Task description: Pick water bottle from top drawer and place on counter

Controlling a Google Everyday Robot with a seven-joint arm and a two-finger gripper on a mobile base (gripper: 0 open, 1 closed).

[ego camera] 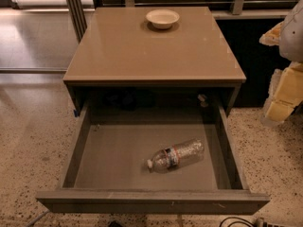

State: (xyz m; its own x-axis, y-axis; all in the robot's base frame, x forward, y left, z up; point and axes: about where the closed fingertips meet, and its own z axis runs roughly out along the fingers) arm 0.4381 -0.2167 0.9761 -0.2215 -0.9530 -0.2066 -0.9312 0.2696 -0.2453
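The water bottle lies on its side on the bare bottom of the open top drawer, right of centre, with its white cap pointing to the front left. The glossy tan counter sits above and behind the drawer. My gripper, pale yellow and white, hangs at the right edge of the view, beside the cabinet's right side, above the floor. It is well apart from the bottle and holds nothing that I can see.
A white bowl stands near the back of the counter. The drawer's front panel juts toward me over the speckled floor. A dark cable lies on the floor at the front right. A metal post stands at the back left.
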